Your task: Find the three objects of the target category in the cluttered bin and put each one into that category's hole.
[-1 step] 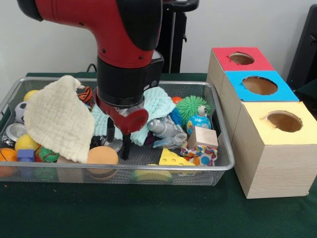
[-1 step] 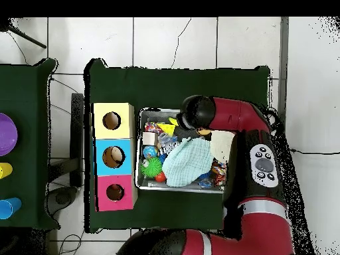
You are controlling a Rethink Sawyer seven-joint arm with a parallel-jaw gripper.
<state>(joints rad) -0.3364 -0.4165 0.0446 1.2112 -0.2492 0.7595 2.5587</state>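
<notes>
The hand [image 1: 118, 138] is hanging with its fingers fully open and empty, down among the clutter in the wire bin [image 1: 224, 159], just right of the cream cloth [image 1: 58, 119]. Which items are targets cannot be told; lifting that cloth aside should expose more before choosing a hole in the boxes [image 1: 270, 144].

No words, numbers, labels or brand marks can be read in either view. The three boxes [image 1: 257, 109] at 3 o'clock of the bin [image 1: 218, 166] have plain red, blue and yellow tops with no lettering. The can [image 1: 14, 132] at the bin's 9 o'clock side shows no legible print. The panel on the arm [image 2: 263, 163] shows buttons only, without readable signs.
</notes>
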